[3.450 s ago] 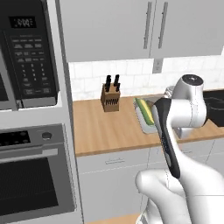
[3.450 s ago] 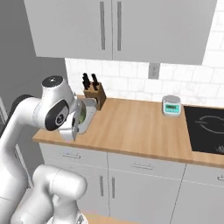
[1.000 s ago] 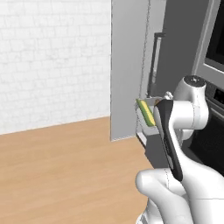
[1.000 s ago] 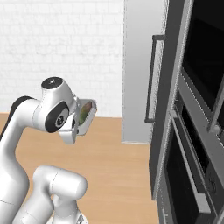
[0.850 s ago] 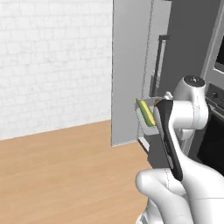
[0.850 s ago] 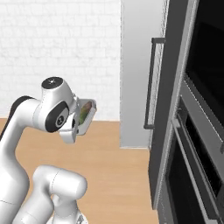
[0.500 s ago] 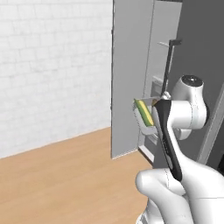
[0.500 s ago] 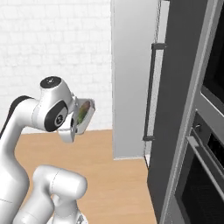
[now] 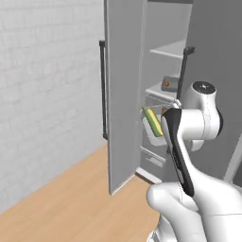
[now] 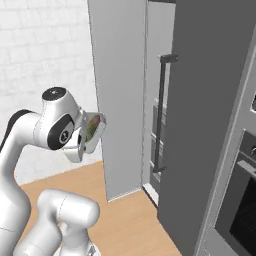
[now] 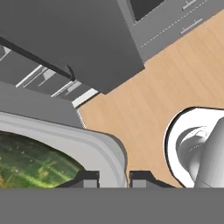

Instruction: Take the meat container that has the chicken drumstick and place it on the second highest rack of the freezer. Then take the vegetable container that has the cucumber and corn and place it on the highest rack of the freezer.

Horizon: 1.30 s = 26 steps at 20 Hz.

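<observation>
The vegetable container (image 9: 154, 124) hangs tilted in front of the open freezer (image 9: 165, 71), with the green cucumber and yellow corn (image 9: 152, 121) lying in it. My gripper (image 11: 114, 179) is shut on its pale rim (image 11: 92, 142); the green cucumber (image 11: 30, 162) shows inside. In the right base view the container (image 10: 93, 130) sits at the end of my arm, left of the freezer door. The highest rack (image 9: 172, 48) is a bare pale shelf. On the rack below it, the meat container (image 9: 170, 84) stands with the orange-brown drumstick (image 9: 166, 84) in it.
The freezer's open door (image 9: 124, 94) stands just left of the held container, with a dark bar handle (image 9: 102, 90). Another dark handle (image 10: 161, 115) runs down the neighbouring cabinet. A wall oven (image 10: 240, 200) is at the right, a white brick wall (image 9: 47, 94) at the left.
The whole picture has shifted, so the base has moved: the freezer and its shelves have come into fuller view. The vegetable container stays in my grip, held the same way.
</observation>
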### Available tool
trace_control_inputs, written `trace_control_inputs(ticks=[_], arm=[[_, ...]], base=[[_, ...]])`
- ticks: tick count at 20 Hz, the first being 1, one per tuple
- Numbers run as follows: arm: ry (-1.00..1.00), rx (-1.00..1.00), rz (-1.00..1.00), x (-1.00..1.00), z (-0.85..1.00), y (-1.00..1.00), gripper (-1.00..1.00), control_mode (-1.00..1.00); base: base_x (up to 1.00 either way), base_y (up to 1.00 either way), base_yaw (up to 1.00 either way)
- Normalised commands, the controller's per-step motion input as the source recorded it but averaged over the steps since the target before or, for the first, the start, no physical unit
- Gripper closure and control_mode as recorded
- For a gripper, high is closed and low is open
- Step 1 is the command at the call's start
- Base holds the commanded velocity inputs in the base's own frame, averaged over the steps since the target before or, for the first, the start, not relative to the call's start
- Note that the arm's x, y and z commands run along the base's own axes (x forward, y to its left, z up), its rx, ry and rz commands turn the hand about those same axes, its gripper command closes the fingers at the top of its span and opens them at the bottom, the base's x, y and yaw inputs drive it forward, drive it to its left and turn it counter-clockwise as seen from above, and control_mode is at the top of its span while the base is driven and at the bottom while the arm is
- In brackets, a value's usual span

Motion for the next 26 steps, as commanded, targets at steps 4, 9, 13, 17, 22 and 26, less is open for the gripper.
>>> trace_control_inputs(ticks=[4, 9, 13, 17, 22, 26], arm=[[0.00, 0.00, 0.00, 0.00, 0.00, 0.00, 1.00, 1.00], [0.00, 0.00, 0.00, 0.00, 0.00, 0.00, 1.00, 1.00], [0.00, 0.00, 0.00, 0.00, 0.00, 0.00, 1.00, 1.00], [0.00, 0.00, 0.00, 0.00, 0.00, 0.00, 1.00, 1.00], [0.00, 0.00, 0.00, 0.00, 0.00, 0.00, 1.00, 1.00], [0.00, 0.00, 0.00, 0.00, 0.00, 0.00, 1.00, 1.00]], base=[[0.66, 0.81, -0.66], [0.65, 0.78, -0.65], [0.47, 0.53, -0.61], [0.36, -0.11, -0.36], [0.37, -0.40, -0.03], [0.48, 0.09, -0.04]])
